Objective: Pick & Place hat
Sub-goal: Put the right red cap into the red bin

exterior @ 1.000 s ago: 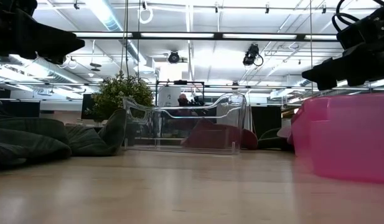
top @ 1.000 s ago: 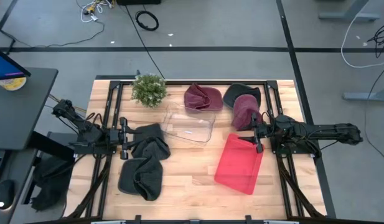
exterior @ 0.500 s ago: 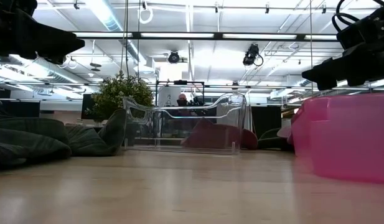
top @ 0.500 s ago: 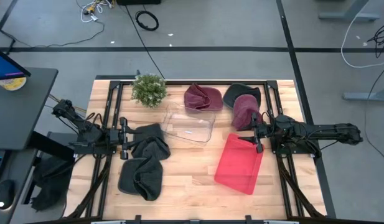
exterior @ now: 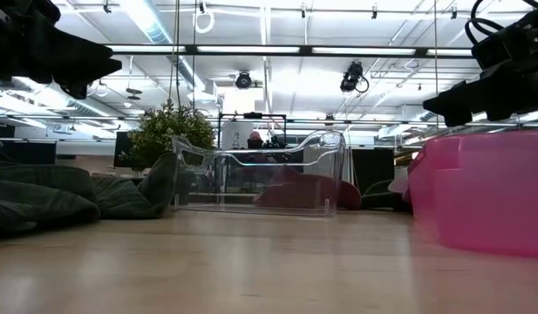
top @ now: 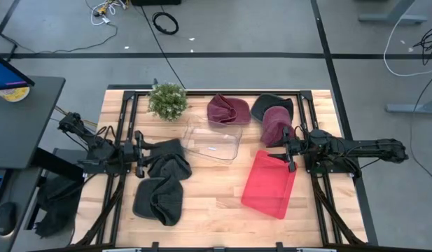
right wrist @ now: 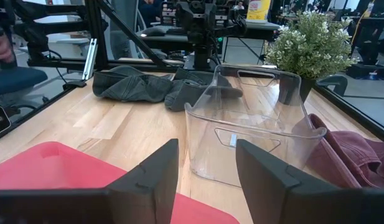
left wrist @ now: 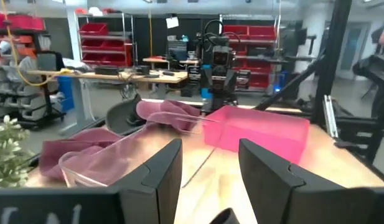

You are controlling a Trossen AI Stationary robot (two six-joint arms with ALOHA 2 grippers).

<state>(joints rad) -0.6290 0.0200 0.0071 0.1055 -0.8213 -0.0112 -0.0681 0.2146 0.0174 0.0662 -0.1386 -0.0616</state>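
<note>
Two dark grey hats lie flat on the left half of the table, one (top: 168, 157) just in front of my left gripper (top: 140, 155) and one (top: 159, 201) nearer the front edge. Two maroon hats (top: 227, 110) (top: 277, 124) and a dark hat (top: 270, 105) lie at the far side. My left gripper (left wrist: 209, 168) is open, level and above the table, with nothing between its fingers. My right gripper (top: 291, 150) (right wrist: 207, 168) is also open and empty, and hovers over the far end of the red bin (top: 269, 183).
A clear plastic bin (top: 214, 140) stands mid-table between the two grippers. A small potted plant (top: 167, 100) stands at the far left. The red bin lies toward the near right. Bare wood shows along the front edge (top: 216, 210). Black frame rails run along both sides.
My left gripper has rolled a little about its own pointing line and stayed in place. Nothing else has moved.
</note>
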